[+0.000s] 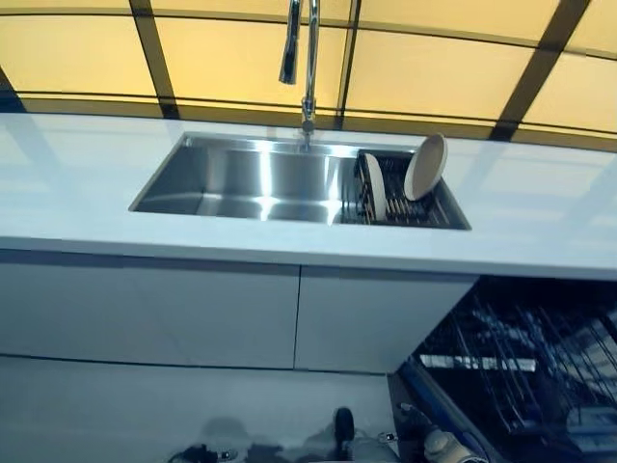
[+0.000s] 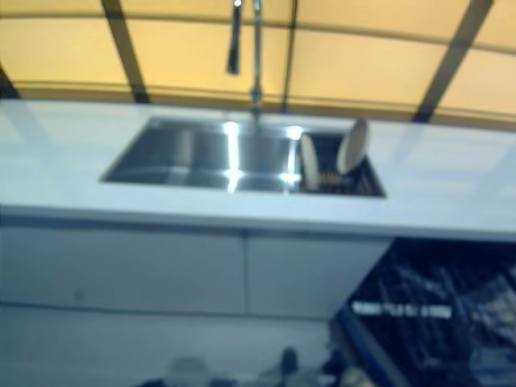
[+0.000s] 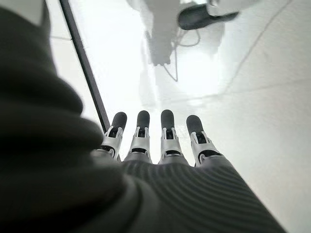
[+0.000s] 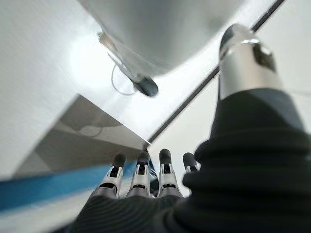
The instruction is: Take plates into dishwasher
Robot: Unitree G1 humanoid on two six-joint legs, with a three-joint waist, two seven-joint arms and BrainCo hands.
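Plates: you see two plates (image 1: 425, 166) upright in the sink rack (image 1: 410, 207), at 1 o'clock.
Dishwasher: dishwasher rack (image 1: 525, 362) at 4 o'clock.
Left hand (image 3: 160, 145): fingers straight, empty.
Right hand (image 4: 146, 179): fingers straight, empty.

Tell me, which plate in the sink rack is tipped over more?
The right plate, nearer the dishwasher, leans back so its round face shows. The left plate stands nearly upright, showing mostly its edge.

No readable text in any view.
Plates (image 1: 425, 166), sink (image 1: 251, 180), tap (image 1: 301, 58), worktop (image 1: 87, 193), cupboard doors (image 1: 193, 313) and dishwasher rack (image 1: 525, 362): no legible label, number or sign on any.
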